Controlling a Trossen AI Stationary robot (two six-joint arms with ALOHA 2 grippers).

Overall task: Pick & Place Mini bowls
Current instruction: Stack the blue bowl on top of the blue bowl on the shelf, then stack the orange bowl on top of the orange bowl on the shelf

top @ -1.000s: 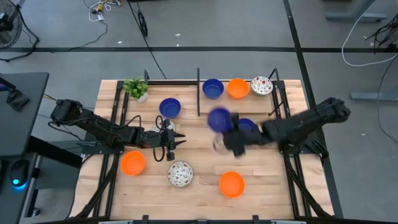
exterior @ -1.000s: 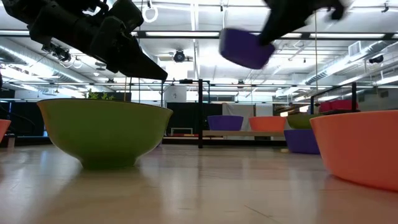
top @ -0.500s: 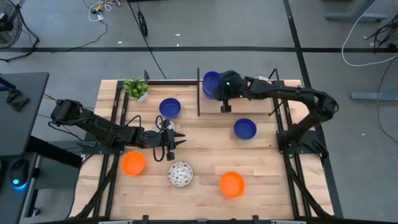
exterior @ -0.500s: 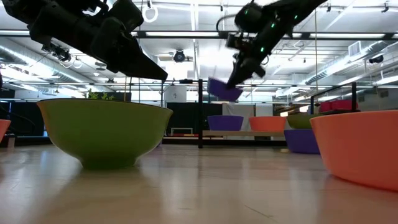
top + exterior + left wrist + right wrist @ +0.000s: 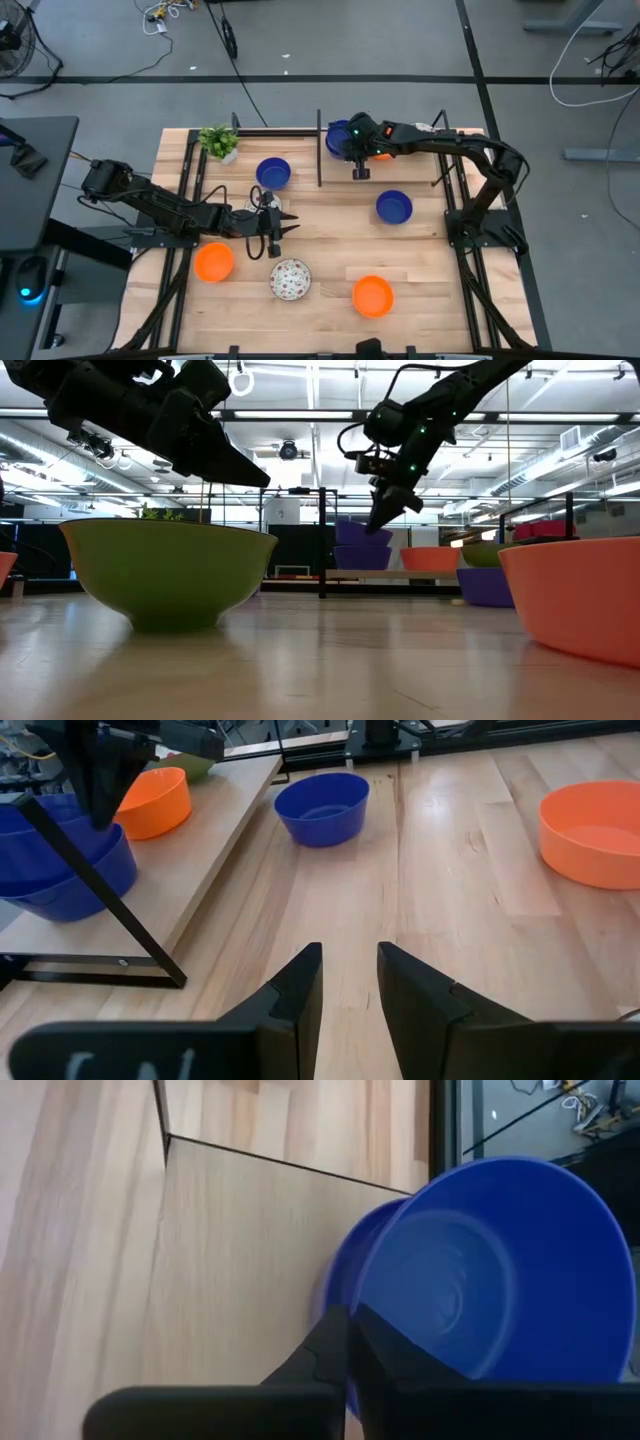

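1. Desk (image 5: pixel 420 270): a pale wooden top with a raised shelf (image 5: pixel 400 158) along its far edge, right of centre, bounded by thin black rods.
2. Right arm (image 5: pixel 470 160): reaches from the desk's right side across the shelf to its left end.
3. Left arm (image 5: pixel 150 205): lies low over the desk's left half, pointing toward the middle.
4. Right tool (image 5: pixel 352 143): sits over the left end of the shelf; in the right wrist view its fingers (image 5: pixel 335 1345) are pressed together on the rim of the top blue bowl (image 5: pixel 490 1270), which is nested in the shelf blue bowl (image 5: pixel 362 556).
5. Left tool (image 5: pixel 282 228): hovers near the desk's middle, its two fingers (image 5: pixel 295 990) slightly apart with nothing between them.
6. Shelf row: beside the blue stack stands an orange shelf bowl (image 5: pixel 155 802), partly hidden under the arm in the high view; a floral shelf bowl stands at the right end.
7. Loose blue bowls: left blue bowl (image 5: pixel 273 173) lies just left of the shelf; right blue bowl (image 5: pixel 394 207) lies in front of the shelf.
8. Loose orange bowls: left orange bowl (image 5: pixel 214 261) lies near the front left; right orange bowl (image 5: pixel 372 296) lies at the front, right of centre.
9. Floral bowl (image 5: pixel 290 279): lies at the front between the two orange ones, nearer the left one.
10. Plant (image 5: pixel 218 141): stands at the desk's far left corner.
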